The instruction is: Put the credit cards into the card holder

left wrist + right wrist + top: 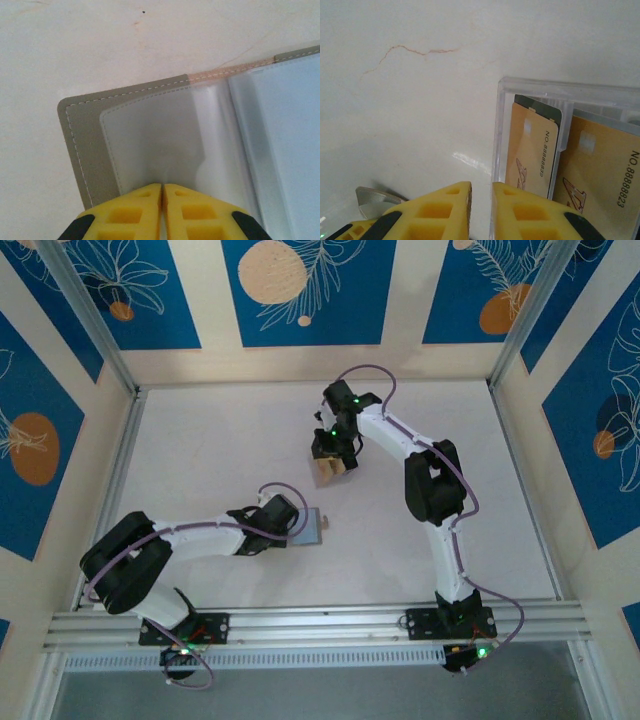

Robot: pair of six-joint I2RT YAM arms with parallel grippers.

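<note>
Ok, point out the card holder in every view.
Top external: the card holder lies just below centre, right of the left gripper.
Left wrist: the card holder lies open across the lower right, above closed jaws.
Shared landmark: the left gripper at its near edge.

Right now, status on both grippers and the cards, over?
Left gripper shut on open card holder. Right gripper slightly open, empty, beside clear case. Credit cards in that case, none seen in holder. No obstruction seen.
</note>
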